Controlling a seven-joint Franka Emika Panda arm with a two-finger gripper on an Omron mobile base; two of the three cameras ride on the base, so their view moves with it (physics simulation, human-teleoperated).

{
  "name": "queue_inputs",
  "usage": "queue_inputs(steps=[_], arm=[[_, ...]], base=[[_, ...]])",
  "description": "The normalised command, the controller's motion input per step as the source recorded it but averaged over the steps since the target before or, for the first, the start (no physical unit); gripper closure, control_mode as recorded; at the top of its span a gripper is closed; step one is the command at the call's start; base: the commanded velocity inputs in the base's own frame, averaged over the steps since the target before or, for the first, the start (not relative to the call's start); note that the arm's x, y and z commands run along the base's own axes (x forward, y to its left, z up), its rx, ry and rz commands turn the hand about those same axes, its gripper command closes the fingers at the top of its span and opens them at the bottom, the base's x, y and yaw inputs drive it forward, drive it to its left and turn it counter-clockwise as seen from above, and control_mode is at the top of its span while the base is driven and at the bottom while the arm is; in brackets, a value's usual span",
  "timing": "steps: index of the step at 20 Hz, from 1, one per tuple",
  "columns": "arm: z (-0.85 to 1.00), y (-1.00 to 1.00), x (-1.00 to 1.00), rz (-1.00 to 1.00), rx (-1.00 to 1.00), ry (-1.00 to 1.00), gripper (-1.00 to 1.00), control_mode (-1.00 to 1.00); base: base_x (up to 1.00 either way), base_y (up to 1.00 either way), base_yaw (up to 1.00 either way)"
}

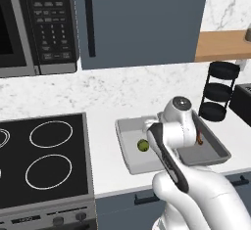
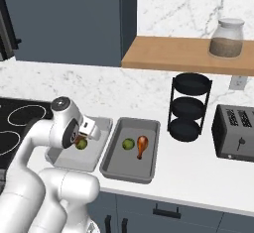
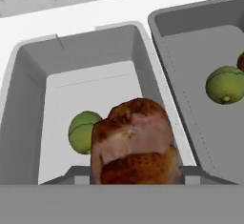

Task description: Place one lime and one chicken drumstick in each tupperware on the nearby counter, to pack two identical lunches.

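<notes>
Gripper [image 2: 79,137] is clamped on the second chicken drumstick [image 3: 136,144], held above the left tupperware [image 3: 28,118], which has a lime [image 3: 82,131] in it. Lower until the meat is inside the walls, just beside the lime, then release. The right tupperware [image 2: 114,162] is already packed.

Matt grey plastic on both tupperware [image 3: 28,99], smooth-walled. Browned, rough, faintly glistening skin on the chicken drumstick [image 3: 136,142]. Smooth, slightly shiny green rind on the lime [image 3: 83,131] just beside it. Plain white matt surface [image 2: 198,165]. Wood-grain shelf [image 2: 183,53]; glossy black cooktop [image 1: 41,158].
</notes>
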Motion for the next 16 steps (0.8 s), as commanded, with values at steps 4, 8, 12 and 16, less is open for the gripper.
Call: queue_inputs(steps=[4,8,12,16], arm=[[-0.25,0.36,0.46,0.07,-0.07,0.18,1.00,-1.00],[-0.24,0.28,0.31,0.01,-0.12,0.19,1.00,-1.00],[-0.25,0.03,0.16,0.05,-0.06,0.09,1.00,-1.00],[-0.39,0.00,0.15,0.08,-0.03,0.00,1.00,-1.00]], base=[[0.00,0.00,0.00],[0.00,0.00,0.00],[0.00,0.00,0.00],[0.00,0.00,0.00]])
